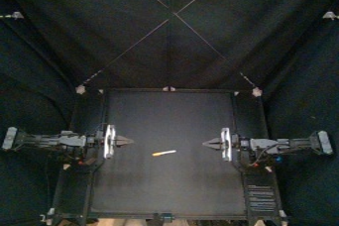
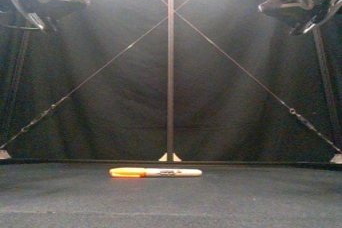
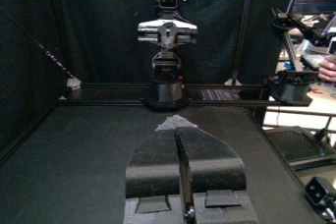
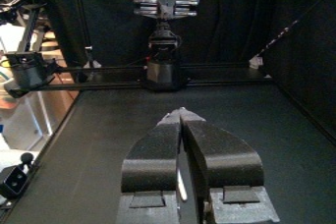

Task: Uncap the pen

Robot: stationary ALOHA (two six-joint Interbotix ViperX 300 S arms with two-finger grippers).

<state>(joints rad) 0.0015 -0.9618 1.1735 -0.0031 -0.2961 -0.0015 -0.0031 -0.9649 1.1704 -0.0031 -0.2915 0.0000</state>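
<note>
Capped pen lies between closed left hand and closed right hand.

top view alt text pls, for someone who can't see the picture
An orange and white pen lies alone near the middle of a black table. The left arm and the right arm are held high at either side of it, jaws shut and pointing toward each other, neither touching the pen.
</note>
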